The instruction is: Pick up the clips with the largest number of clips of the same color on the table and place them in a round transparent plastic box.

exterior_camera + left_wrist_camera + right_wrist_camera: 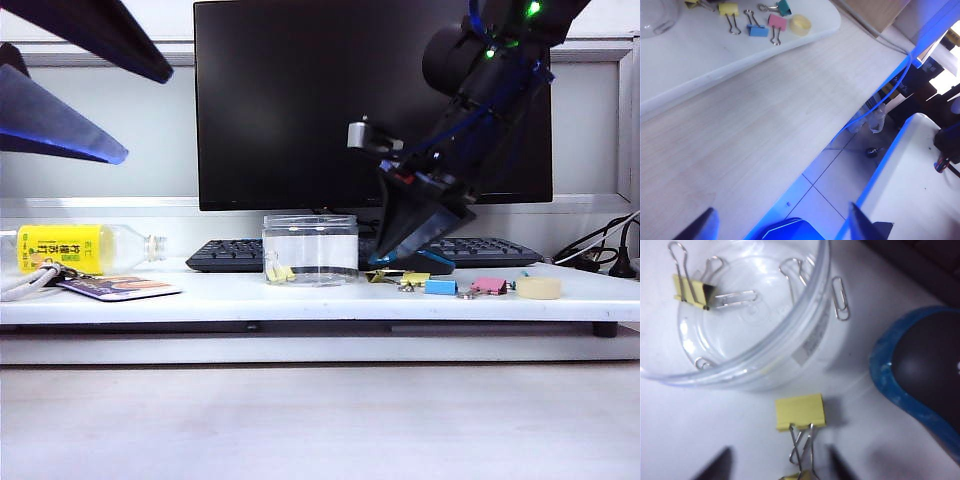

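The round transparent plastic box (310,250) stands on the white table in front of the keyboard, with one pale-yellow clip (690,290) lying inside it (750,340). Just outside its wall, another yellow clip (800,411) lies on the table. Its wire handles point between the fingers of my right gripper (777,467), which is open and touches nothing. A further yellow clip (797,476) peeks in at the picture's edge. My right gripper (390,258) hangs low beside the box. My left gripper (140,115) is open and empty, high at the left (782,230).
A blue clip (440,287), a pink clip (490,286) and a tape roll (538,288) lie right of the box. A teal clip (784,6) lies by them. A dark mouse (925,375), a loose paper clip (840,297), a keyboard (470,250) and a yellow-labelled bottle (80,248) also sit here.
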